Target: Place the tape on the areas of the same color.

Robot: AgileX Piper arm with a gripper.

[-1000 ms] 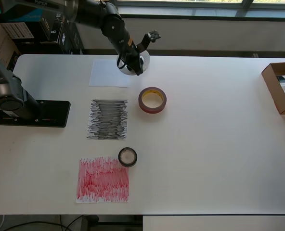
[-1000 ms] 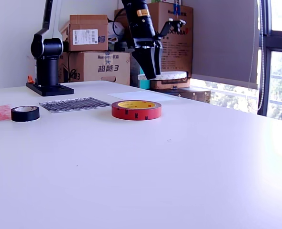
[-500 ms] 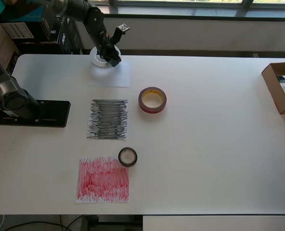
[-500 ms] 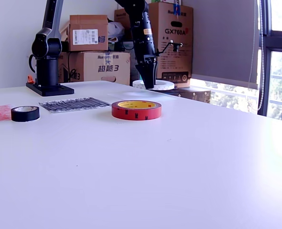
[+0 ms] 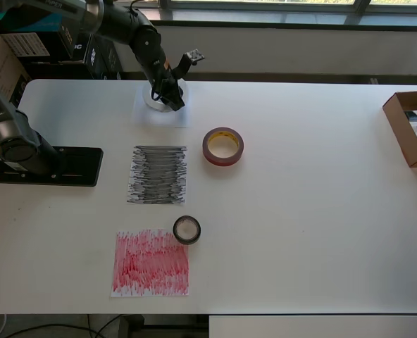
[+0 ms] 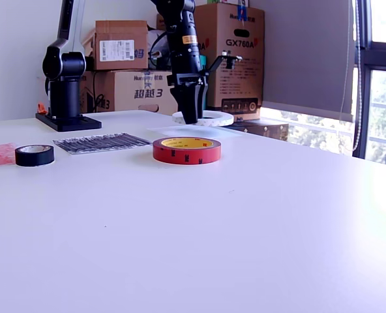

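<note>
Here, the hand point(image 5: 167, 95) grips the white roll point(image 6: 203, 118) low over the white sheet point(image 5: 160, 113), apparently to match its colour.

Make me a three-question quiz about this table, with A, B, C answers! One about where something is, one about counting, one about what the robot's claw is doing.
1. Where is the black roll?
A. On the black scribbled sheet
B. Over the red scribbled sheet's top right corner in the overhead view
C. Inside the cardboard box

2. How many tape rolls are there?
A. Two
B. Three
C. Five

3. What is the gripper doing?
A. Gripping the white roll
B. Gripping the red roll
C. Hanging empty

Answers:
1 B: it sits over the red sheet's top right corner.
2 B: white roll, red roll, black roll.
3 A: its fingers clamp the white roll's rim, low over the white sheet.
</note>
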